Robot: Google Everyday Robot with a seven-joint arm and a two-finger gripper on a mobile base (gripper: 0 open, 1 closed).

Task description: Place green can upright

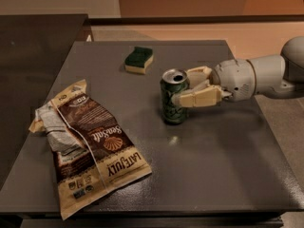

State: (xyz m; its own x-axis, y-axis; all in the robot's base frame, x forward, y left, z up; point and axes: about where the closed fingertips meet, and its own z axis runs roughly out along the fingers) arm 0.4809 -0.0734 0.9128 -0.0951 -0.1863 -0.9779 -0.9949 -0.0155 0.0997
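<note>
Hand at upright green can, table edges distant.

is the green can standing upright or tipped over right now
Upright. The green can stands on its base on the table, silver top facing up, with the gripper opening at its upper half.

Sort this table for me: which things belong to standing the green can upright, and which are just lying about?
In the job: small dark-green metal drink can, upright on the flat grey table; pale pincer, right at the can.
Lying about: rectangular green-and-yellow sponge; crumpled brown-and-cream snack bag.
</note>
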